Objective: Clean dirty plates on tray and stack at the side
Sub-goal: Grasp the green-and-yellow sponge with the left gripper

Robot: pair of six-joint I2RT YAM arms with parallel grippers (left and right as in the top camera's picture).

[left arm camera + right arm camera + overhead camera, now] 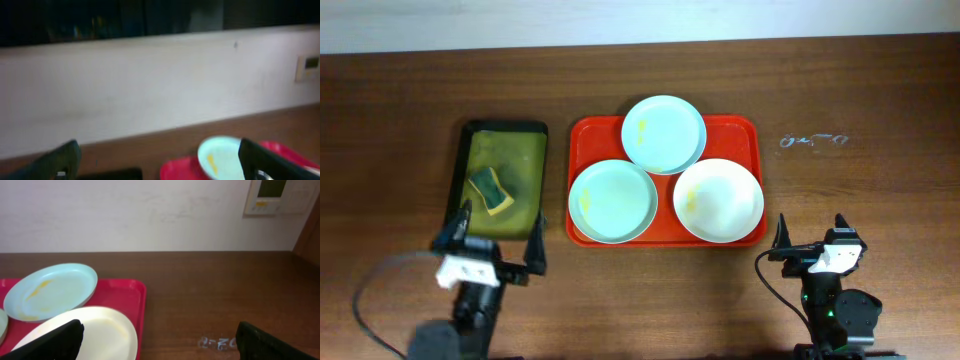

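Because the back plate [663, 134], the left plate [613, 201] and the white plate [718, 200] all have yellow smears, you are at the very start, I think. Nothing looks wiped and nothing is stacked at the side. All three sit close together on the red tray [582, 135] in the middle of the worktop [880, 180].

Your left hand [494, 238] is wide open and holds nothing. It hovers at the near end of the dark tray [520, 160], where the sponge [492, 190] lies. Your right hand [812, 232] is wide open too, with nothing in it. It sits just past the near right corner of the red tray, close to the white plate.

I think the next move is to get the sponge. Bring your left hand forward and down over it, then close softly. Your right hand is best placed to hold the white plate.

The sponge is a small block, yellow with a green top. It looks soft, so it will likely squash when you pinch it. The three dishes are round, shallow and smooth, two pale blue and one white. They look shiny, so they may slip. Their rims are thin, so grip there. The red tray looks like smooth plastic, with round corners and a raised rim. The dark tray is smaller, with a dull green floor. The worktop is flat brown wood with fine lines.
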